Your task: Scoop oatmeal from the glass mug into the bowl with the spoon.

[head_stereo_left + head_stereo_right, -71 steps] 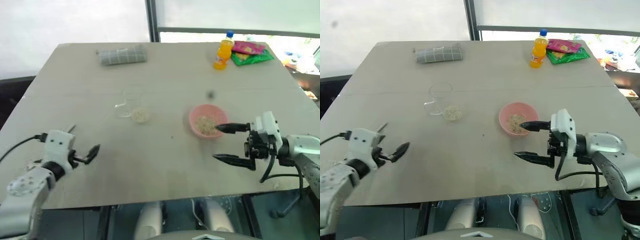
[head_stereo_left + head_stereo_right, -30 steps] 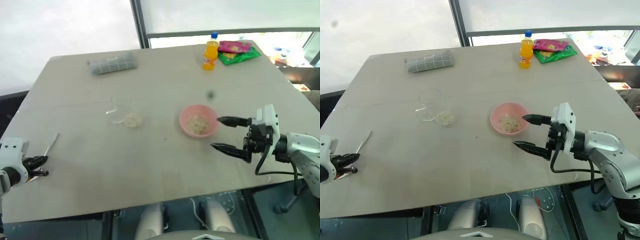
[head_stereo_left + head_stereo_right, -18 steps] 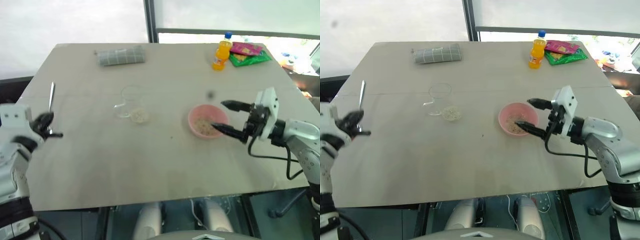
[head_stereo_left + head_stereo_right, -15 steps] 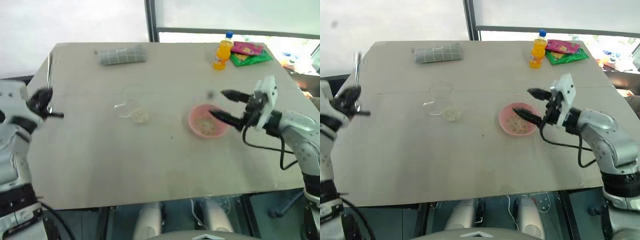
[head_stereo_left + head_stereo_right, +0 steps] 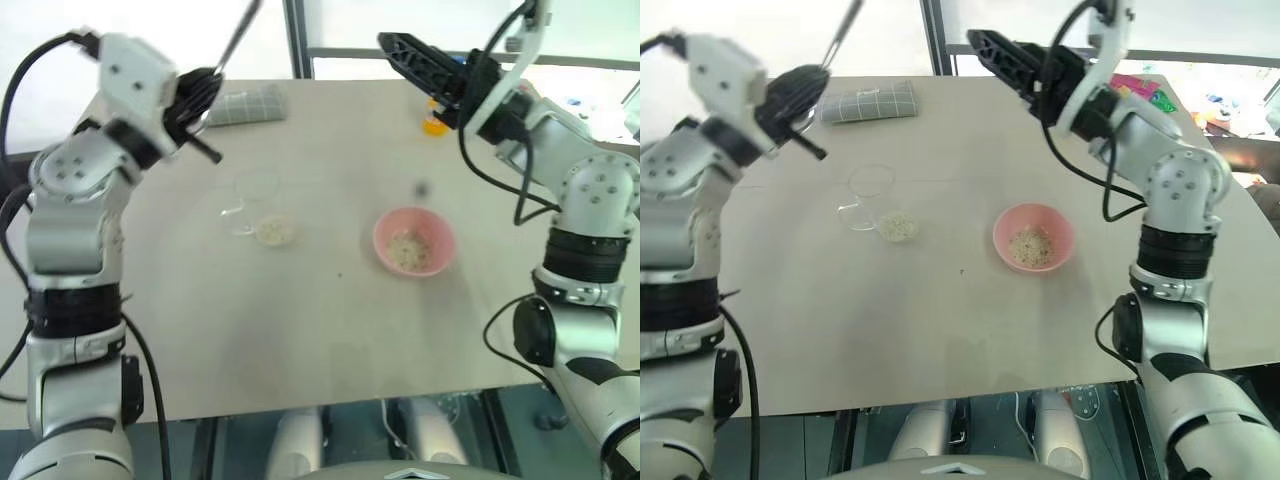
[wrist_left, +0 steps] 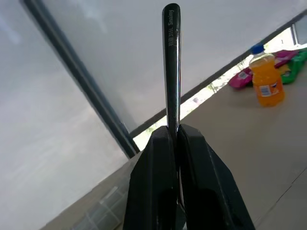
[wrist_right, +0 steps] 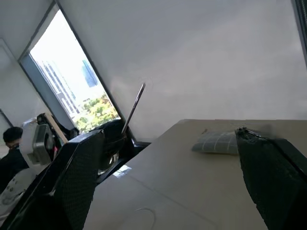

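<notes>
High above the table [image 5: 300, 330], left hand [image 5: 196, 92] clamps upright spoon [image 6: 171, 67].

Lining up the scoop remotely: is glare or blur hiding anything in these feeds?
Left eye view: bright window washes out the far edge; glass mug nearly vanishes against the table. Left wrist view: spoon handle sharp, orange bottle softer. Right wrist view: fingers dark against the bright window.

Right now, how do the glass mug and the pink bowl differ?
The glass mug is clear, narrow and has a side handle; the bowl is pink, wider and handleless. The mug's oatmeal sits in the bottom of the glass; the bowl's lies inside. Both rest untouched on the table.
</notes>
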Robot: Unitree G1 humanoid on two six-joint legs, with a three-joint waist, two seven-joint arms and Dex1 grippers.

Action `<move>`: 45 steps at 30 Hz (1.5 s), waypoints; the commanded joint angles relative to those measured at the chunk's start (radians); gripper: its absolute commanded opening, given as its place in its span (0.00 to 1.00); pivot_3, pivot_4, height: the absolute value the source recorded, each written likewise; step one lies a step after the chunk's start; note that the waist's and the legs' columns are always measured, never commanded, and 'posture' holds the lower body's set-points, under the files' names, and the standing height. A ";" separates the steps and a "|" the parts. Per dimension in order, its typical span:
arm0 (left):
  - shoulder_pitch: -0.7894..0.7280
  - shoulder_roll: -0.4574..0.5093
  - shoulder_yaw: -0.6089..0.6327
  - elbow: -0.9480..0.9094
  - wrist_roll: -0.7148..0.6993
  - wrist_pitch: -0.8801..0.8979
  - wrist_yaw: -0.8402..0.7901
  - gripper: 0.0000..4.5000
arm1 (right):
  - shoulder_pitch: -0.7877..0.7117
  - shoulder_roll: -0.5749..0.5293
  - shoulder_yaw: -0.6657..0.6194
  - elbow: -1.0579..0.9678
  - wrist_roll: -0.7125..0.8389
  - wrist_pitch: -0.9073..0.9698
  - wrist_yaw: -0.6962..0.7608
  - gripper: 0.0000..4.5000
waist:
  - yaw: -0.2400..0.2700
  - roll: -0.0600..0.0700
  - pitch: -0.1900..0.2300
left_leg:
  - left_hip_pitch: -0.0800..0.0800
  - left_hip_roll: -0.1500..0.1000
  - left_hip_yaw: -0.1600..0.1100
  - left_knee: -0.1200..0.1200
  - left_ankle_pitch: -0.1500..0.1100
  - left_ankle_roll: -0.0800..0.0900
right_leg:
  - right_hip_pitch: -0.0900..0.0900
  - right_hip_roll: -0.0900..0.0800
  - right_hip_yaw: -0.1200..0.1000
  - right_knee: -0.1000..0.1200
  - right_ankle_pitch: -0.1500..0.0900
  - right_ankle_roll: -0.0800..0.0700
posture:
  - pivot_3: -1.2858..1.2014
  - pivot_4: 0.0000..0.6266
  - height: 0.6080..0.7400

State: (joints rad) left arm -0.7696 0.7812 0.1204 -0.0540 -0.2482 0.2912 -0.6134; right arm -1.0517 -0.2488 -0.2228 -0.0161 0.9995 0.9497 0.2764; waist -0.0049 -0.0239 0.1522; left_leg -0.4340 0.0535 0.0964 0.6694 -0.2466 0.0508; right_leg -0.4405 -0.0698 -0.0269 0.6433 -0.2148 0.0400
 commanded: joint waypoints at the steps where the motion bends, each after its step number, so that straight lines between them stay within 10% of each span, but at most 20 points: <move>1: -0.082 -0.015 -0.054 -0.055 0.033 0.001 -0.016 0.01 | -0.063 0.031 0.001 -0.025 0.018 -0.001 -0.032 1.00 | -0.005 0.000 0.000 | 0.000 0.000 0.000 0.000 0.000 0.000 | 0.000 0.000 0.000 0.000 0.000 0.000 | 0.52 0.24 1.00; 18: -0.142 -0.139 -0.182 -0.073 0.090 -0.039 -0.096 0.01 | -0.109 0.157 -0.016 0.055 -0.061 -0.118 -0.113 1.00 | -0.010 0.001 0.001 | 0.001 0.001 -0.001 0.001 0.001 -0.002 | -0.001 0.001 0.000 0.003 0.000 0.000 | 0.52 0.24 1.00; 29: -0.146 -0.137 -0.170 -0.075 0.110 -0.035 -0.103 0.00 | -0.093 0.146 -0.032 0.051 -0.072 -0.126 -0.121 0.01 | -0.010 0.001 0.001 | 0.001 0.001 -0.001 0.001 0.001 -0.002 | 0.000 0.001 0.000 0.003 0.000 0.000 | 0.52 0.24 1.00; 37: -0.142 -0.148 -0.147 -0.084 0.100 -0.025 -0.081 0.00 | -0.096 0.138 -0.030 0.068 -0.091 -0.129 -0.115 0.01 | -0.010 0.002 0.001 | 0.001 0.001 -0.002 0.001 0.001 -0.002 | 0.000 0.001 0.000 0.004 0.000 0.000 | 0.52 0.24 1.00; 42: -0.125 -0.184 -0.097 -0.117 0.082 -0.081 -0.036 0.52 | -0.098 0.133 -0.037 0.076 -0.100 -0.130 -0.114 0.00 | -0.009 0.002 0.001 | 0.001 0.001 -0.002 0.001 0.001 -0.002 | 0.000 0.001 0.000 0.004 0.000 0.000 | 0.52 0.24 1.00; 45: -0.090 -0.182 -0.012 -0.163 0.058 -0.056 0.013 0.52 | -0.098 0.095 -0.047 0.087 -0.131 -0.150 -0.107 0.00 | -0.010 0.002 0.001 | 0.001 0.001 -0.001 0.001 0.001 -0.002 | 0.000 0.001 0.000 0.004 0.000 0.000 | 0.52 0.24 1.00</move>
State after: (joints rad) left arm -0.8682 0.5942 0.0320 -0.1598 -0.1637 0.2323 -0.6387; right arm -1.1274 -0.1248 -0.2437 0.0921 0.8797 0.8376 0.1623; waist -0.0145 -0.0221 0.1533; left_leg -0.4332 0.0542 0.0949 0.6704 -0.2451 0.0486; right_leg -0.4409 -0.0686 -0.0266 0.6469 -0.2150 0.0404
